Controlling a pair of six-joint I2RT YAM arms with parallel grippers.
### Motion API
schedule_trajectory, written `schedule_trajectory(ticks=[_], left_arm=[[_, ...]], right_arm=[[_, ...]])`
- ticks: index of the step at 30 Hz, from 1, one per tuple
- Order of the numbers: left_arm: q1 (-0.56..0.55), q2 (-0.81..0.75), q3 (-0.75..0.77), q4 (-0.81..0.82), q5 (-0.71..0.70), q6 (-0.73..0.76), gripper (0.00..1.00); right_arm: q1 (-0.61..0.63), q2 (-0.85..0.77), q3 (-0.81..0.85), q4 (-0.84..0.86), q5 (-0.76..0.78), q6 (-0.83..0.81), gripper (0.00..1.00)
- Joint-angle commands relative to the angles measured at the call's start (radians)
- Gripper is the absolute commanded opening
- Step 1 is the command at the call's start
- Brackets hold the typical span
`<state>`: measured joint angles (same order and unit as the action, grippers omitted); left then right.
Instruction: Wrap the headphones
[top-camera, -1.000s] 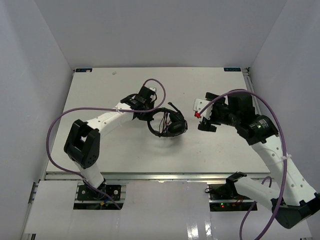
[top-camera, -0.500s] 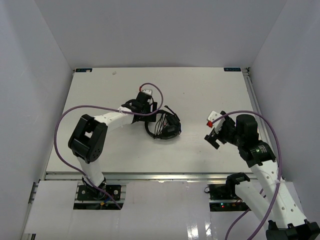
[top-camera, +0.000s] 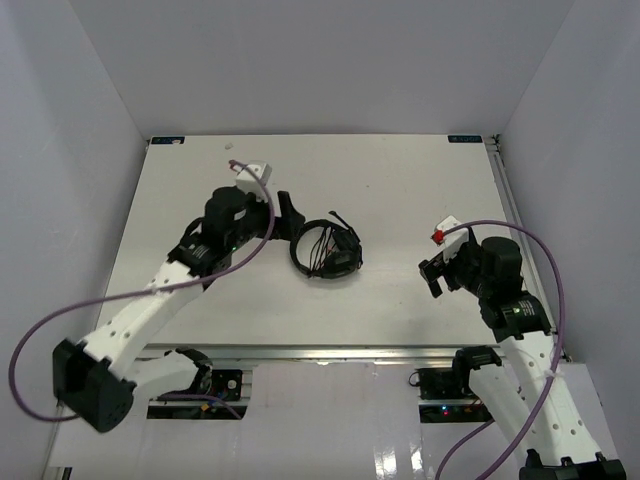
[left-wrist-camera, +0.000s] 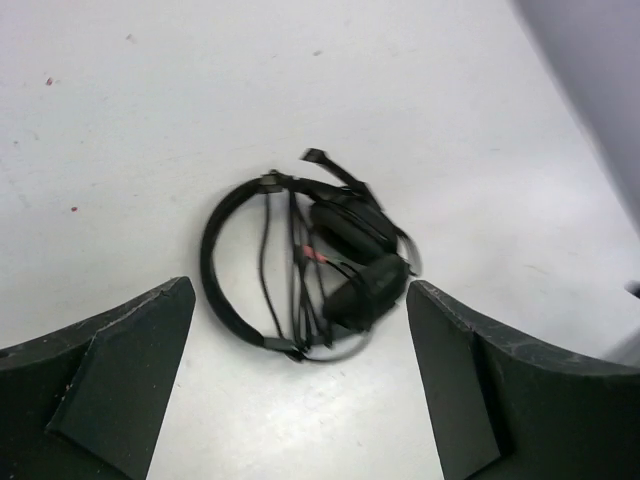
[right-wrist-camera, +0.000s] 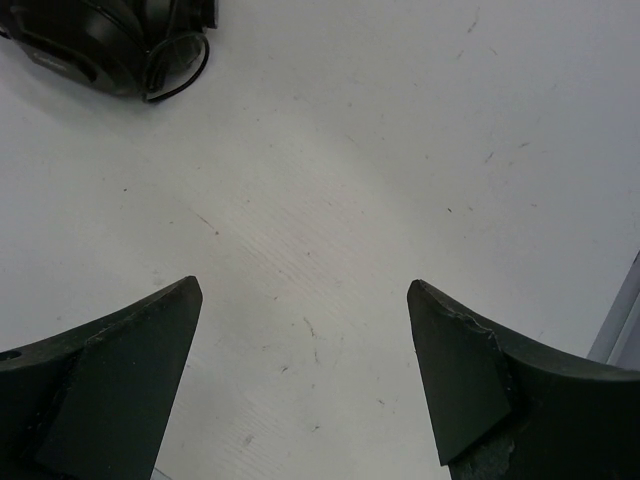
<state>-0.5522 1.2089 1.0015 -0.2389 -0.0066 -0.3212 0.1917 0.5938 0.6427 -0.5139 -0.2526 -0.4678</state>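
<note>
The black headphones lie flat on the white table near its middle, with the thin cord wound across the headband and a red plug showing among the strands. In the left wrist view the headphones lie just ahead of my left gripper, free of both fingers. My left gripper stands open just left of them. My right gripper is open and empty, well to their right. The right wrist view catches the headphones only at its top left corner, beyond my right gripper.
Purple cables loop from both arms. White walls close the table in on the left, back and right. A metal rail runs along the near edge.
My left gripper has opened, let go of the headphones and drawn back to the left. The headphones now rest on the table. My right arm has pulled back to the right and nearer.
</note>
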Motion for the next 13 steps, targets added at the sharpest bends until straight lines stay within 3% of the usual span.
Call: schedule_trajectory(ticks=[1,6,13], left_arm=[[-0.003,-0.329,-0.173,-0.029,0.201,-0.043,0.98],[-0.003,-0.594,-0.289,-0.070,0.250,-0.058,0.98],[-0.003,-0.725,-0.310,-0.155,0.267,-0.052,0.98]], right_arm=[[-0.048,-0.036,-0.005,0.077,0.087,0.123,0.90],[-0.085,-0.047,-0.007,0.103,0.131,0.210,0.90],[-0.104,-0.070,-0.042,0.145,0.192,0.273,0.90]])
